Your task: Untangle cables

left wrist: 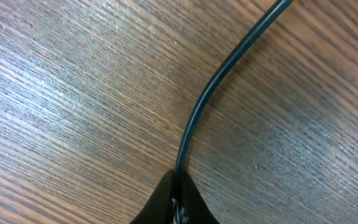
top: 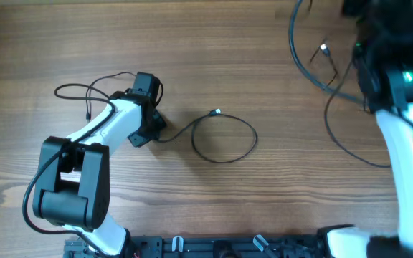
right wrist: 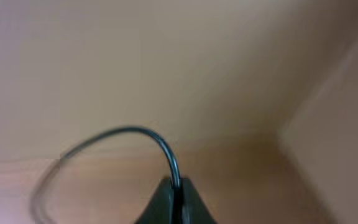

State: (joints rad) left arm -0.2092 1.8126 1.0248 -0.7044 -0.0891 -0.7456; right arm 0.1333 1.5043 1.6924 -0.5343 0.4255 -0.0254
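The L gripper point(left wrist: 176, 200) has its fingers pressed together, clamped on a black cable point(left wrist: 194, 117). No gap shows btw. the tips in the L wrist view. The cable comes out of the tips and runs over the wood table point(top: 278, 208) up and to the right, lying flat on the surface. In the overhead view this same cable leaves the gripper, goes right and makes one open loop near the table centre. Its small plug point(top: 217, 112) rests on the loop's top edge, apart from all other cords.

On the other side of the L gripper lies a thinner cord point(top: 84, 87). It is spread in a loose flat curve, w/ one end hanging down beside the arm. The pictures do not show whether it touches the fingers.

The R gripper point(right wrist: 174, 199) also has its fingers together, clamped on a dark cable point(right wrist: 129, 129). That cable rises from the tips and arcs over to the left. The R wrist view is blurred, so details of the grip are not clear.

In the overhead view the R arm is at the far right corner, over a group of cords. There is a long arc point(top: 292, 43), a silver-tipped plug point(top: 323, 49) inside it, and a second curve point(top: 327, 118) nearer to the front. Which of them the R fingers hold cannot be told from above.
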